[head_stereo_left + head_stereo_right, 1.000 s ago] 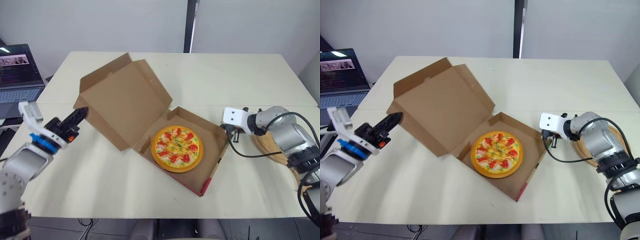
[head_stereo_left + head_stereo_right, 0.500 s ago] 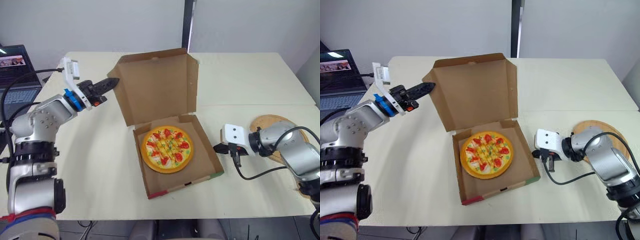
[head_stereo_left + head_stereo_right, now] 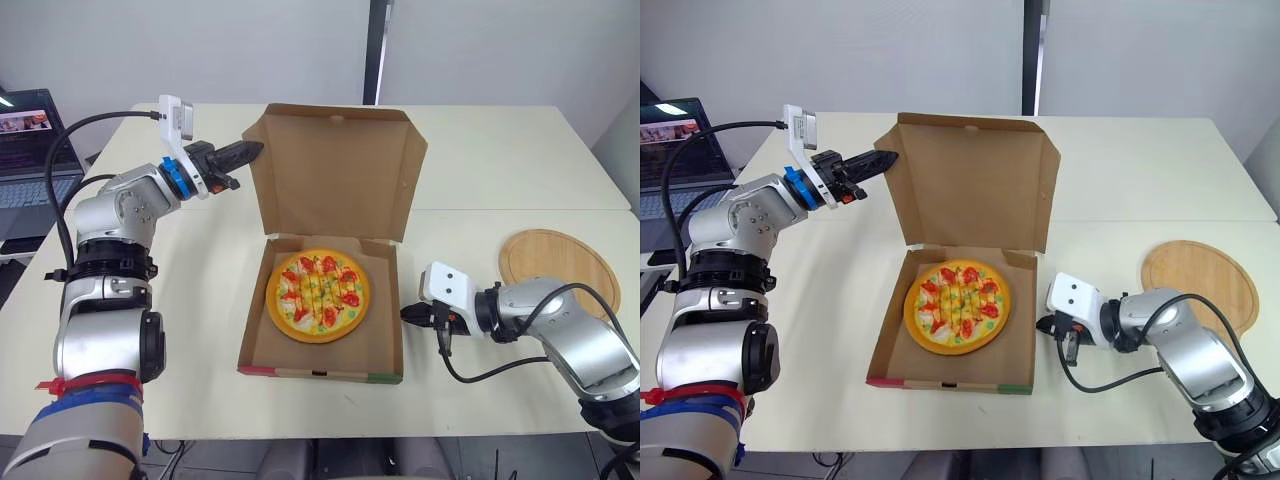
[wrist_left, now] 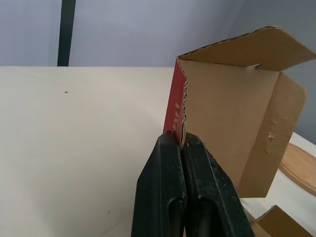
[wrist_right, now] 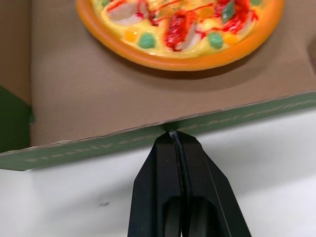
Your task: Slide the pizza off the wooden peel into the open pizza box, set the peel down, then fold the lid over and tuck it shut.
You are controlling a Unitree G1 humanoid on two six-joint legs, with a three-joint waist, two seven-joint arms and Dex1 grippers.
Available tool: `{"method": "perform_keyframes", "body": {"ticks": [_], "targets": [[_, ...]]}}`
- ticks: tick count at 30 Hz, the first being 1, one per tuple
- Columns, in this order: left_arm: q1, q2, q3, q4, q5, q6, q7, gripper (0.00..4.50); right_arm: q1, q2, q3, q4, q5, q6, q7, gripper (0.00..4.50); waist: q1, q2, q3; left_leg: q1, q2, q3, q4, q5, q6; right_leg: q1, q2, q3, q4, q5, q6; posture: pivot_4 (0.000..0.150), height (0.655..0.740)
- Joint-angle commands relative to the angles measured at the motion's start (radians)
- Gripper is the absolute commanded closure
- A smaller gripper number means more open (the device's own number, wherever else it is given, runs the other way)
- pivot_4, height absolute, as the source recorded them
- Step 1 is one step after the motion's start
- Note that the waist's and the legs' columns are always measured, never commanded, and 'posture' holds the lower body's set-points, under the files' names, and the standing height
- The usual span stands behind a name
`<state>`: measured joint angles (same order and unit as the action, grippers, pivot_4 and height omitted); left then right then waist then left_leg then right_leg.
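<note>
The brown pizza box (image 3: 320,372) lies open mid-table with the pizza (image 3: 318,292) inside it. Its lid (image 3: 335,170) stands nearly upright at the back. My left gripper (image 3: 255,150) is shut on the lid's upper left edge; the left wrist view shows the cardboard edge (image 4: 180,106) running in between the fingertips. My right gripper (image 3: 405,313) is shut, and its tips touch the rim of the box's right wall (image 5: 98,148), with the pizza (image 5: 177,29) just beyond. The round wooden peel (image 3: 555,262) lies flat on the table at the right, apart from both grippers.
An open laptop (image 3: 30,140) sits off the table's left edge. A black post (image 3: 378,50) stands behind the table. A cable (image 3: 480,370) trails from my right wrist across the table near the box's right side.
The lid has swung up from leaning back-left to nearly upright, with my left gripper following its edge. The box has turned square and slid left; my right gripper moved left with its wall.
</note>
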<state>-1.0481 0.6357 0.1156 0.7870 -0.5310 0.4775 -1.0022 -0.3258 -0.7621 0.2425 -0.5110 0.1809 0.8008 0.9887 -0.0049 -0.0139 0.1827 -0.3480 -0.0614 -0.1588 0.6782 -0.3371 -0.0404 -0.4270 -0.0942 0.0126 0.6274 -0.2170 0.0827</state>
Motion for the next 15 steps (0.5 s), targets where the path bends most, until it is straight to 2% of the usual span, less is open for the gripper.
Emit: {"method": "perform_keyframes", "body": {"ticks": [1,8,13,15], "targets": [[-0.034,-0.002,0.01,0.026,0.039,-0.036,-0.035,4.5,-0.008,0.013,0.001,-0.027,0.009,-0.022,-0.031,4.48,0.0,0.0,0.0,0.0,0.0,0.0,0.0,0.0,0.0,0.0,0.0,0.0,0.0,0.0,0.0,0.15,0.74],[-0.047,-0.011,0.033,0.039,0.078,-0.082,-0.043,4.5,-0.027,0.017,-0.104,0.001,0.04,-0.028,-0.082,4.48,-0.001,0.0,0.0,0.0,0.0,0.0,0.0,0.0,0.0,0.0,0.0,0.0,0.0,0.0,0.0,0.15,0.74],[-0.021,-0.015,0.04,-0.009,0.083,-0.09,-0.042,4.5,-0.132,0.121,-0.249,0.08,0.068,-0.029,-0.229,2.93,-0.002,0.0,0.0,0.0,0.0,0.0,0.0,0.0,0.0,0.0,0.0,0.001,0.001,0.0,0.0,0.15,0.74],[-0.007,-0.016,0.043,-0.035,0.084,-0.089,-0.042,4.5,-0.182,0.164,-0.269,0.115,0.053,-0.033,-0.295,2.13,-0.004,0.0,0.0,0.0,0.0,-0.001,0.0,0.0,0.0,-0.001,0.0,0.0,0.001,0.0,0.0,0.15,0.74]]}}
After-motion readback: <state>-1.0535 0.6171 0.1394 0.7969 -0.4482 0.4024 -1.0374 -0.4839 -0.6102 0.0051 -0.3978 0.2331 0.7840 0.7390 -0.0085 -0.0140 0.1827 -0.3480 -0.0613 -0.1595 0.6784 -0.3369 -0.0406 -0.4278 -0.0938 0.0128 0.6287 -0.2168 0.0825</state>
